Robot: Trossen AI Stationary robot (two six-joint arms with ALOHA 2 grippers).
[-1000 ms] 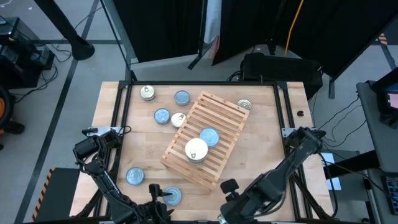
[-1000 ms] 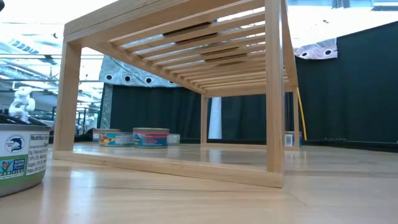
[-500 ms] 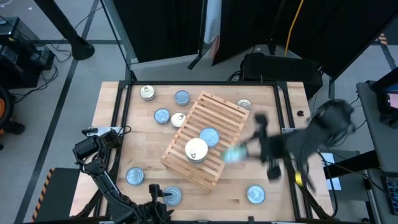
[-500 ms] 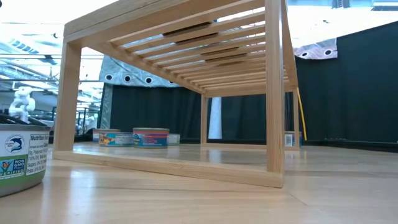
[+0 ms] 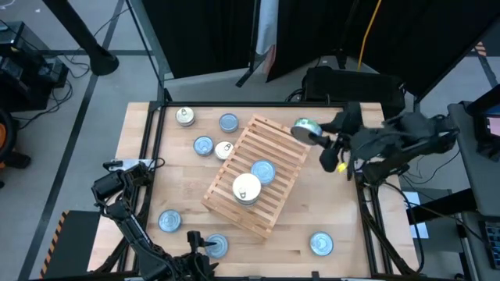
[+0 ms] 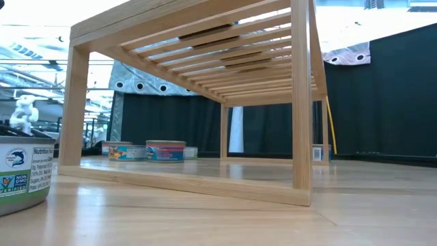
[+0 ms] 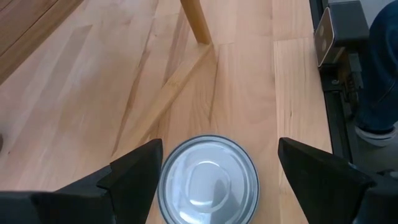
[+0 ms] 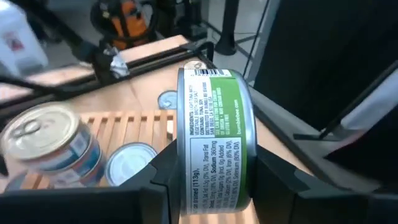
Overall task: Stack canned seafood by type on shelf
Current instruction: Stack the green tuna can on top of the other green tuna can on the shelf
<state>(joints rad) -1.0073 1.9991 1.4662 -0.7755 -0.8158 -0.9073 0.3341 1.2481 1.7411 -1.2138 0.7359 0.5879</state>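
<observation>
Tin (image 8: 214, 140), green label, pinched by right gripper (image 5: 322, 139) upper right of frame; rigid, slick metal, likely light—grip rim sides.

Light-wood slatted shelf (image 6: 205, 102) stands on the table (image 6: 225, 219), seen from below its slats. One tin (image 6: 24, 171) sits close at the left edge. Several further tins (image 6: 165, 151) rest beyond the shelf, two of them side by side.
</observation>
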